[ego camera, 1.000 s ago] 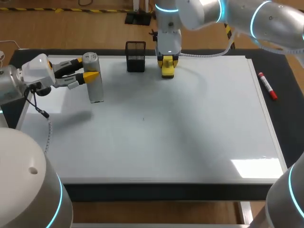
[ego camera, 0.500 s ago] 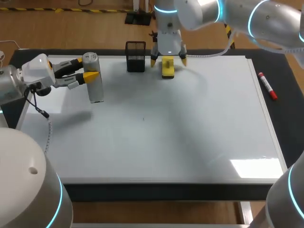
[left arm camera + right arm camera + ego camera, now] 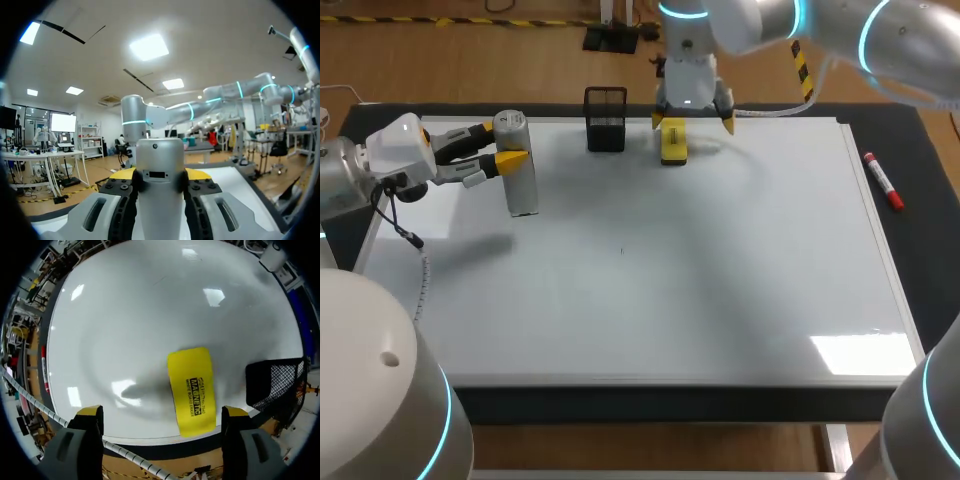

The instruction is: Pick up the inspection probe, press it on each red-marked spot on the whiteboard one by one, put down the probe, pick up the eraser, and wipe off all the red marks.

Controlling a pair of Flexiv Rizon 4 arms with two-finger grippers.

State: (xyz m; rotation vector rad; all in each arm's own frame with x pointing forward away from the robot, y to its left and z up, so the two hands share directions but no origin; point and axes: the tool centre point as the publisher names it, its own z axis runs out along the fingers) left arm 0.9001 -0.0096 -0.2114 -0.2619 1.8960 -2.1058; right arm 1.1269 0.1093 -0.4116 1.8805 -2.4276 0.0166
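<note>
Whiteboard: the large white rectangular whiteboard (image 3: 650, 300) shows no red marks in the head view, only a tiny dark speck near its middle. By my judgement the wiping is done and only clearing away is left.

Right arm: it comes in from the far right and hangs over the board's far edge, wrist pointing down. A second ago its gripper (image 3: 693, 122) was closed on the eraser. Half a second ago the fingers stood spread on either side of it. Now they are wide apart and have drawn back and a little to the right, touching nothing. The right wrist view shows the eraser ahead of the spread fingers, clear of both.

Left arm: it has not moved, held well above the board's left edge with its gripper (image 3: 498, 147) pointing sideways and clamped on the probe.

Probe: the grey cylindrical inspection probe (image 3: 521, 170) is upright in the air above the board's left part, held between both left fingers, as the left wrist view confirms (image 3: 160, 190). It has not yet been let go.

Basket: a black wire-mesh basket (image 3: 606, 120) stands at the far edge, just beside the eraser.

Eraser: the flat yellow rectangular magnetic eraser (image 3: 673, 143) lies on the board in the same spot, now released.

Marker: a red-capped marker pen (image 3: 883, 180) lies off the board on the dark table, well apart.
</note>
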